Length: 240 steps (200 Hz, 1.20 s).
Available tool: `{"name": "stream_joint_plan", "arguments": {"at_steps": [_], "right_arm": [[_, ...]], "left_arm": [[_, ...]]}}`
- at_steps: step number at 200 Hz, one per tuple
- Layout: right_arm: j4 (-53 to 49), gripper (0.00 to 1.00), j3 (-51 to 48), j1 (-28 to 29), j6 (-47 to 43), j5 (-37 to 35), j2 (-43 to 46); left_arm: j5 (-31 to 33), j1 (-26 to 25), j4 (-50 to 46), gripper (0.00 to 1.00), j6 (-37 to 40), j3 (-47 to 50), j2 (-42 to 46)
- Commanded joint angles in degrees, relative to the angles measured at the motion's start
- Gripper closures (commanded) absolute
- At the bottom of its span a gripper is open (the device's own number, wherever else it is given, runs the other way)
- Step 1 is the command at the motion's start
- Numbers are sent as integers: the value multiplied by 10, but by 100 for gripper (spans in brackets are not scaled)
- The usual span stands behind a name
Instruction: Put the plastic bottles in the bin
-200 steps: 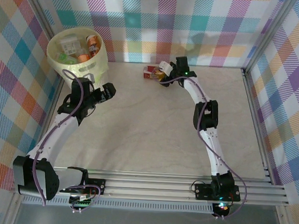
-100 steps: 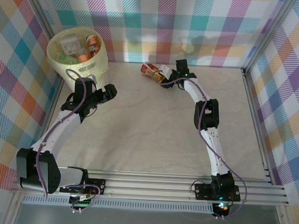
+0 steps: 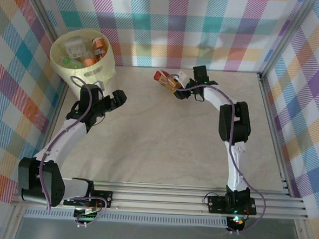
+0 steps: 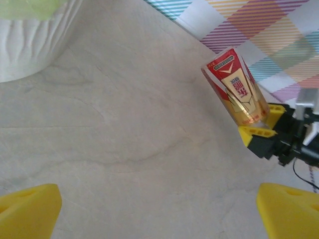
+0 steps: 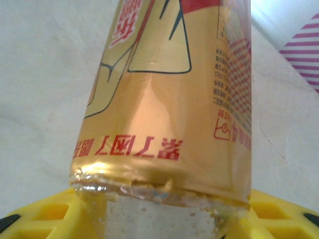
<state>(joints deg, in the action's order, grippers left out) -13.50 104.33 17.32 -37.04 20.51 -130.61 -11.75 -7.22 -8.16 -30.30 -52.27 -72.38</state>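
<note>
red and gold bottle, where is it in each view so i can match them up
Top external: the red and gold bottle lies near the middle of the back wall.
Left wrist: upper right, tilted.
Right wrist: centre of the picture, label close up.
Shared landmark: the right gripper, its yellow fingers clamped on the bottle's clear end.

The left arm (image 3: 66, 138) rises from its base at the near left corner, elbow bent, wrist turned to the right. The left gripper (image 3: 117, 97) has its jaws spread wide with nothing between them; its yellow fingertips (image 4: 29, 210) sit at the lower corners of the left wrist view. The right arm (image 3: 231, 135) reaches to the far edge, forearm angled left. The right gripper (image 3: 179, 84) has its yellow fingers (image 5: 40, 216) clamped on one end of a tilted plastic bottle (image 3: 163, 76).
</note>
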Motion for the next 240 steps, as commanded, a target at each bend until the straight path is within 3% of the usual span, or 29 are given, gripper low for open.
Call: {"name": "stream_joint_plan", "arguments": {"at_steps": [1, 51, 95, 196, 240], "right_arm": [[54, 65, -77, 4, 64, 37, 90], [155, 68, -276, 14, 258, 63, 248], [220, 68, -394, 53, 365, 43, 332], [375, 69, -527, 120, 531, 73, 424], [386, 69, -522, 135, 539, 114, 420]], "left_arm": [[-47, -8, 53, 0, -27, 17, -1], [-173, -25, 192, 0, -95, 28, -43], [-229, -74, 274, 0, -138, -5, -94], [-172, -113, 333, 0, -236, -34, -169], [-218, -130, 447, 0, -292, -43, -205]]}}
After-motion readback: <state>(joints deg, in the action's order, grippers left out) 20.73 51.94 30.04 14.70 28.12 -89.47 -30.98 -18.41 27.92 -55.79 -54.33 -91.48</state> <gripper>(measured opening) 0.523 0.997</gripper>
